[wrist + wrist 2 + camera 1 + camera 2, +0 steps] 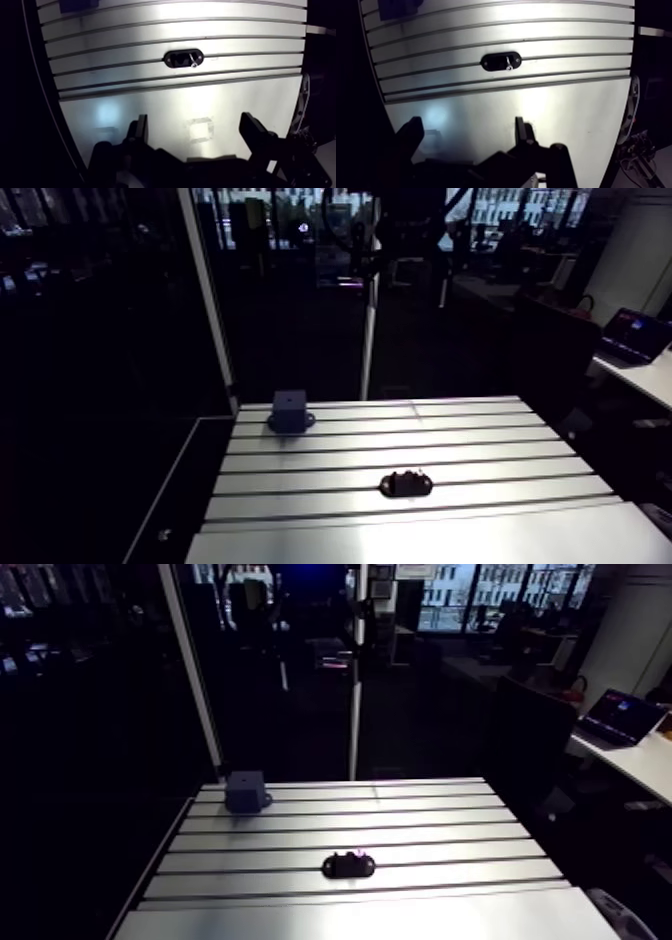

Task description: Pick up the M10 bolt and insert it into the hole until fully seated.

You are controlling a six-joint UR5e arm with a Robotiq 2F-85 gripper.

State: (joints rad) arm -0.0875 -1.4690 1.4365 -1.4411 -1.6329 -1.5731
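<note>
A black oval holder [183, 58] lies across a slot near the middle of the table, and a small shiny bolt [192, 62] sits in it. In the arm view the same holder [405, 483] shows a faint glint on top. A dark blue-grey block [290, 412] on a round flange stands at the table's back left corner. In the wrist view my gripper [197, 131] hangs above the plain front strip of the table, well short of the holder. Its fingers [254, 131] stand wide apart and open, with nothing between them.
The slotted aluminium table [480, 443] runs several grooves side to side, with a smooth plate [150, 110] along its front. A faint square mark [200, 129] shows on that plate under the gripper. Past the table's left edge everything is dark.
</note>
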